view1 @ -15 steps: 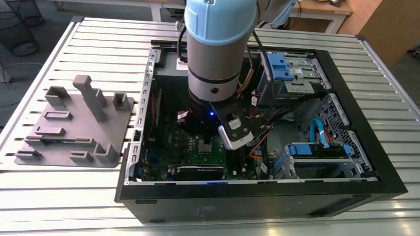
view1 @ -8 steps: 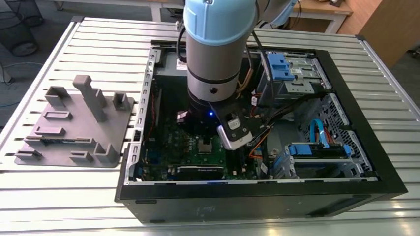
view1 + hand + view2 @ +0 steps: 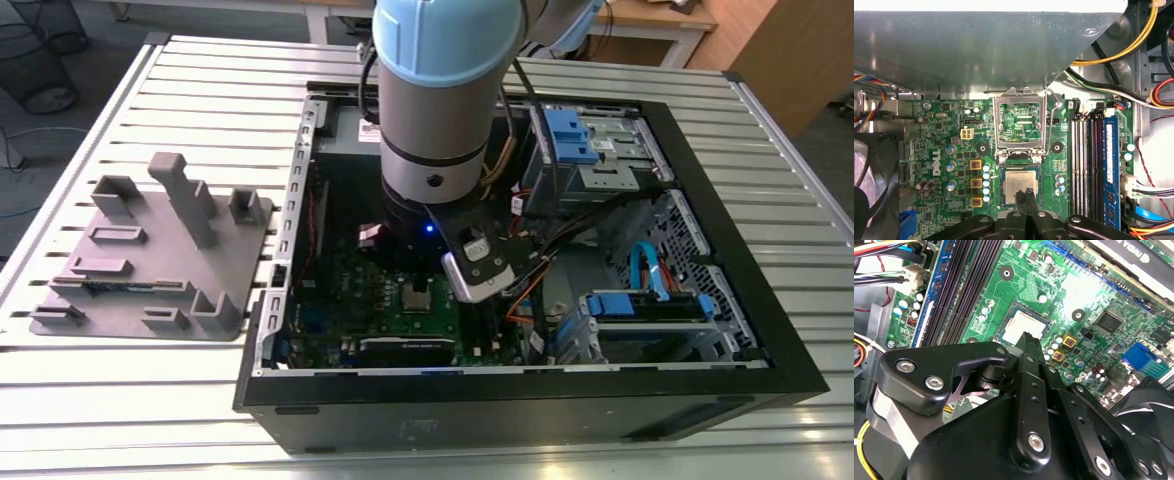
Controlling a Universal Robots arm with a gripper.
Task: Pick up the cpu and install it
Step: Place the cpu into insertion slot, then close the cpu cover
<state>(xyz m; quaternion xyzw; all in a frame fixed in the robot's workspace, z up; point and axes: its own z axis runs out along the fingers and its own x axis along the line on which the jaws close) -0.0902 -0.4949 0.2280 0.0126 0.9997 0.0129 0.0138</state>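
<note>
Resting in its socket (image 3: pixel 1002 188), the cpu (image 3: pixel 1016 182) lies just under the gripper (image 3: pixel 1027 194), closed and empty.

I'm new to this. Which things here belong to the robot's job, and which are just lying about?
In the job: chip; gripper close over it; socket frame, flipped open; green board.
Just about: grey tray beside the case; memory sticks; cables.

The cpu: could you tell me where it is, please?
In the first wrist view the cpu lies socketed on the green board, between the open metal frame and the hand.
</note>
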